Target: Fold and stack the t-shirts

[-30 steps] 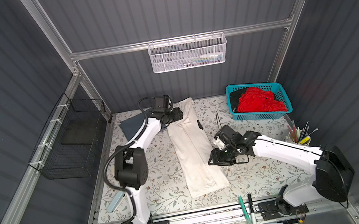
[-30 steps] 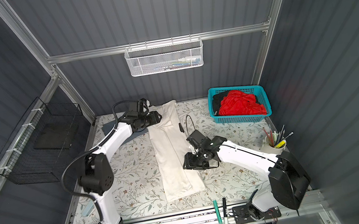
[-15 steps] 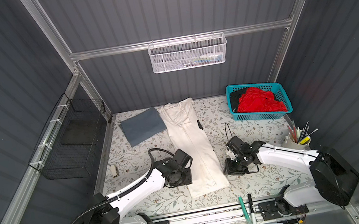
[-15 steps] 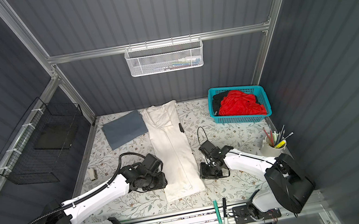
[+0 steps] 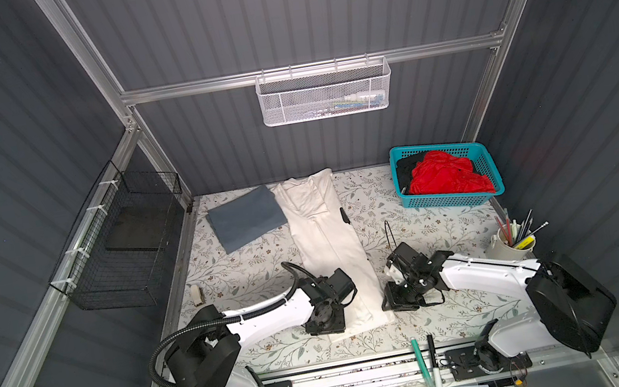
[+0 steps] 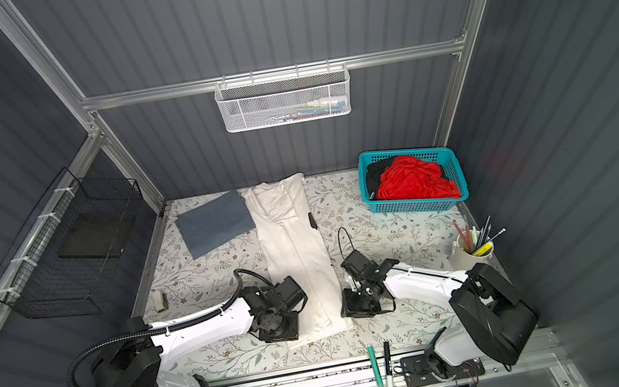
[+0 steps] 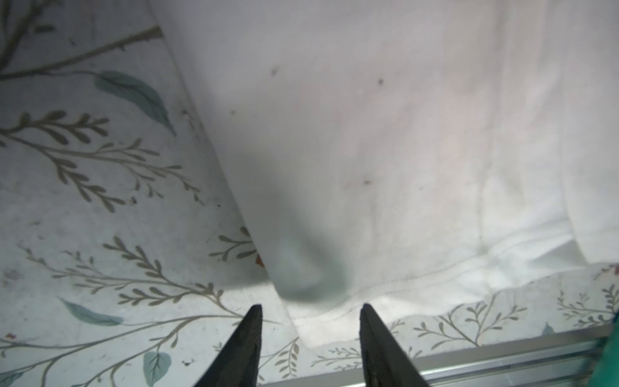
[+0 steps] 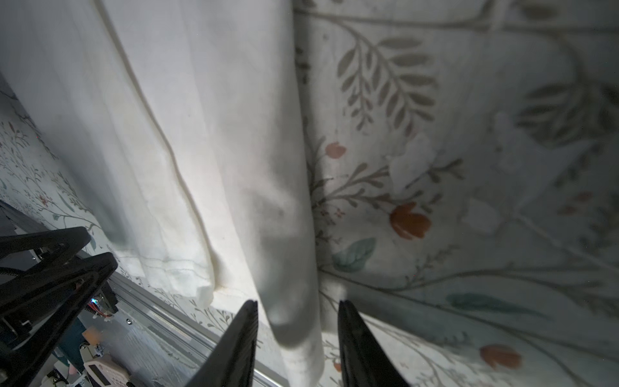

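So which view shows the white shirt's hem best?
Left wrist: the hem runs across the frame close up, with its stitching visible. Right wrist shows most of it, at a slant. Both top views show it small, stitching unreadable.

— Where does the stretched-out shirt [image 5: 329, 250] lie?
— Down the middle of the table [image 5: 432, 234], running from the back to near the front edge. The folded shirt [image 5: 247, 222] lies just left of its far end, right against it.
— And the basket [image 5: 450, 201]?
— In the back right corner, with crumpled shirts [image 5: 444, 177] inside. A cup of pens [image 5: 511, 244] stands in front of it, by the right edge.
— The arms?
— The left gripper [image 7: 310, 310] is at the shirt's near left corner, the right gripper [image 8: 298, 306] astride its near right edge. Two markers [image 5: 420, 358] lie on the front rail [image 5: 348, 371].
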Controlling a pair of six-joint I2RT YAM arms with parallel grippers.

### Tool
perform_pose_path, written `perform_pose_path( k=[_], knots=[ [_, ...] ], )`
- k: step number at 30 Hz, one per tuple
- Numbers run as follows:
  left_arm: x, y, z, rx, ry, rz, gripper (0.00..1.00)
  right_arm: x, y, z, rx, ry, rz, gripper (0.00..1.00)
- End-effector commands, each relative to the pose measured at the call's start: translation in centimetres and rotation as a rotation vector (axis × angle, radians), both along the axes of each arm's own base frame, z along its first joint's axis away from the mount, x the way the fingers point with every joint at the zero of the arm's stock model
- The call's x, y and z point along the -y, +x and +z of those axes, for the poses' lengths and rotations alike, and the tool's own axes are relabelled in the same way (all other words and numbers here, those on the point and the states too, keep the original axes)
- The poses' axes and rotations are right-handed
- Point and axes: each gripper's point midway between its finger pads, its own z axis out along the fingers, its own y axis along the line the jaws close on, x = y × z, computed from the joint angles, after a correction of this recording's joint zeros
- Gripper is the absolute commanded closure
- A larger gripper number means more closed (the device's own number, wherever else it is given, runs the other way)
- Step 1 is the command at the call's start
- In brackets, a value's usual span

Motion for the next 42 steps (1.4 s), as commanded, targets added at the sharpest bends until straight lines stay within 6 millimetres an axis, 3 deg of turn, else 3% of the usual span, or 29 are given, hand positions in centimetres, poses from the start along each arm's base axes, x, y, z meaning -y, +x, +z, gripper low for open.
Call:
perform_pose_path(
  k=[1,5,7,10,17,21,26,32,38,42],
  knots=[
    [-0.6,-0.5,0.0,-0.015,0.045,0.034,0.52,0.2,-0.9,-0.6,-0.026,-0.009,0.028,0.61],
    [-1.3,-1.9,0.0,-0.030,0.042,0.041,0.52,0.7,-1.6,-1.0,-0.041,-0.020,0.022,0.73],
    [-0.8,-2.2,-0.1,-0.034,0.004,0.031,0.53,0.9,-1.9,-1.0,-0.041,-0.021,0.019,0.74],
    [0.0,-2.3,-0.4,-0.035,-0.038,0.023,0.53,1.0,-2.0,-1.2,-0.050,-0.026,0.017,0.79],
    [-0.4,-2.0,-1.8,-0.029,0.011,0.036,0.56,0.7,-1.9,-1.3,-0.054,-0.019,0.012,0.92],
    [-1.0,-2.1,-2.2,-0.025,0.033,0.047,0.62,0.6,-2.0,-1.3,-0.058,-0.015,0.018,0.92],
    [-2.0,-2.6,-2.6,-0.034,0.052,0.073,0.82,0.6,-2.2,-1.7,-0.072,-0.020,0.021,0.92],
    [-2.9,-2.9,-1.2,-0.016,0.038,0.062,0.98,1.2,-2.4,-2.3,-0.086,-0.048,-0.006,0.96],
    [-4.3,-4.1,-0.8,-0.011,-0.015,0.038,1.00,1.7,-2.5,-3.0,-0.099,-0.084,-0.031,1.00],
    [-5.6,-5.1,-1.6,-0.027,-0.027,0.039,0.94,1.9,-2.5,-3.3,-0.112,-0.101,-0.038,1.00]
  ],
)
